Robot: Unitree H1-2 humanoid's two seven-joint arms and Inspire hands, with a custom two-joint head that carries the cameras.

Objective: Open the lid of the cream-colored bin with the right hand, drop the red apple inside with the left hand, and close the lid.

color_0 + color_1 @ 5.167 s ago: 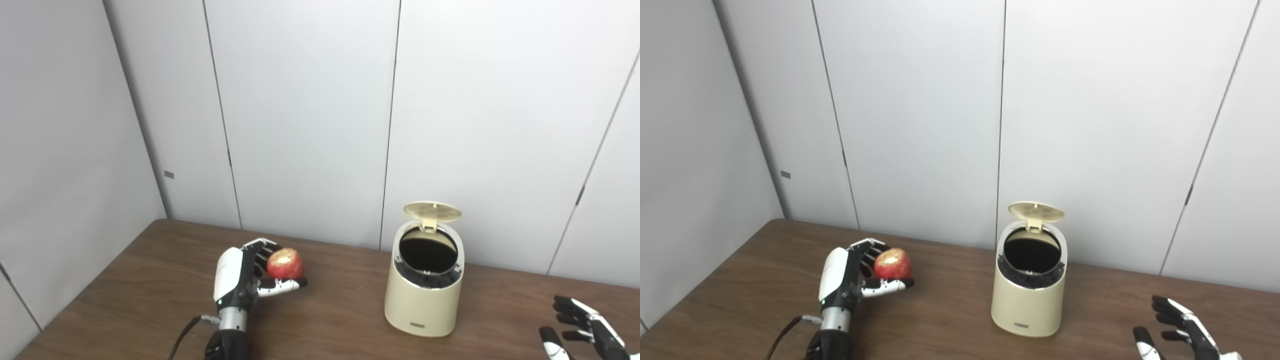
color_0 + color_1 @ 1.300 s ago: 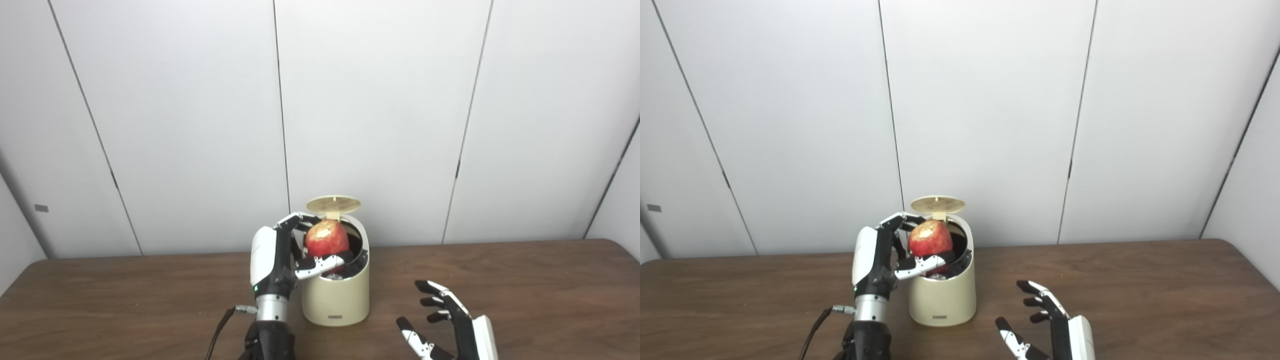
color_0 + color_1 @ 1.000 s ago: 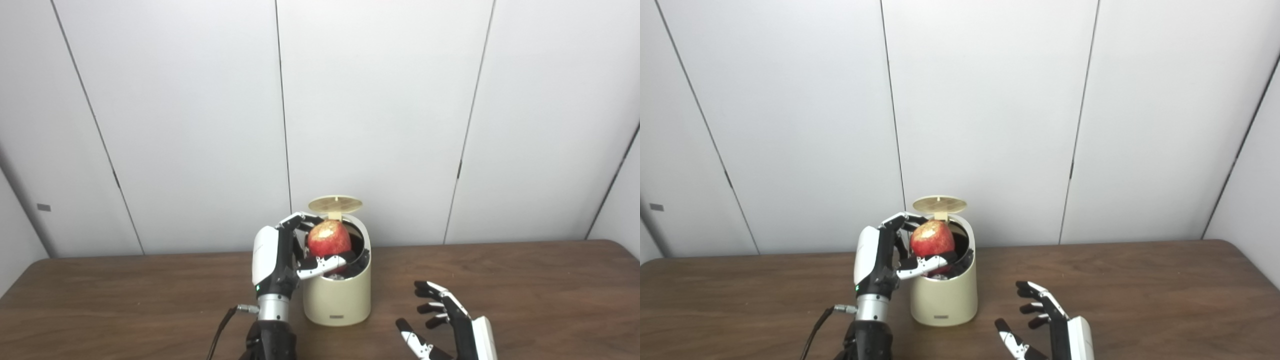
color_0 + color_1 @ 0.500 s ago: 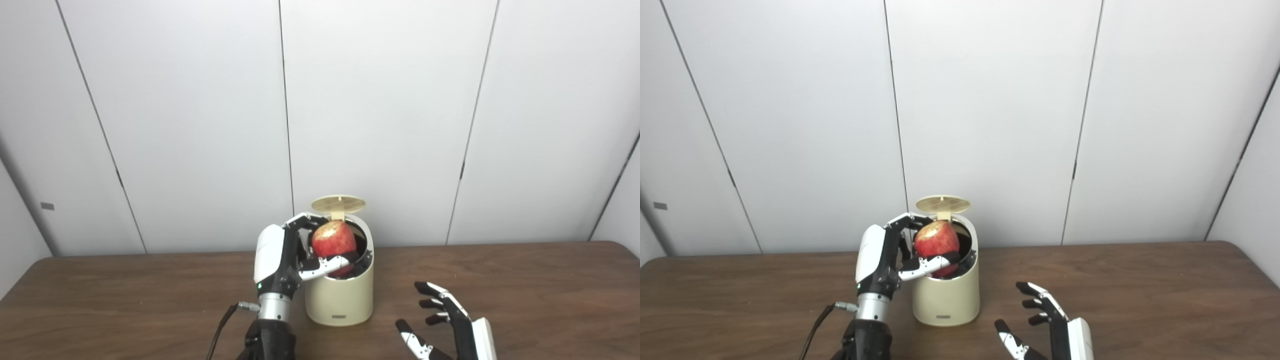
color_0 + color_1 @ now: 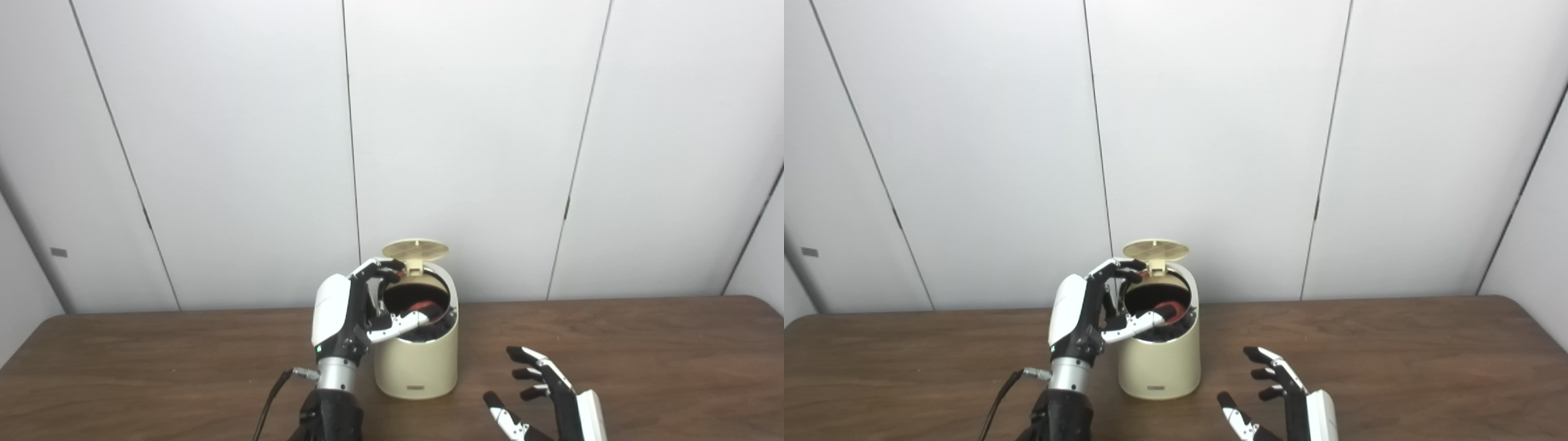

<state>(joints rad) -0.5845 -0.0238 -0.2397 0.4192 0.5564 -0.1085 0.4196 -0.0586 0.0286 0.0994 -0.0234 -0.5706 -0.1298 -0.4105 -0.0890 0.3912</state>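
Nearest the camera, in front of the cream-colored bin (image 5: pixel 416 361) and off to its right, the right hand (image 5: pixel 548 398) hovers low over the brown table (image 5: pixel 643 361), palm turned inward, fingers spread apart and grasping nothing. Its dark fingertips point up and toward the bin but stay well apart from it.

Just left of the bin, the left hand (image 5: pixel 352 309) stands upright on its dark forearm, a black cable (image 5: pixel 269 398) trailing from the wrist down toward the table's near edge. Its fingers are released and apart: the upper ones curl over the bin's left rim, and the thumb reaches across the open mouth, empty.

Inside the bin, the red apple (image 5: pixel 424 305) shows as a red patch low in the dark interior, below the rim.

At the bin's far side, the lid (image 5: pixel 415 249) is raised on its hinge, its ribbed underside facing toward the camera
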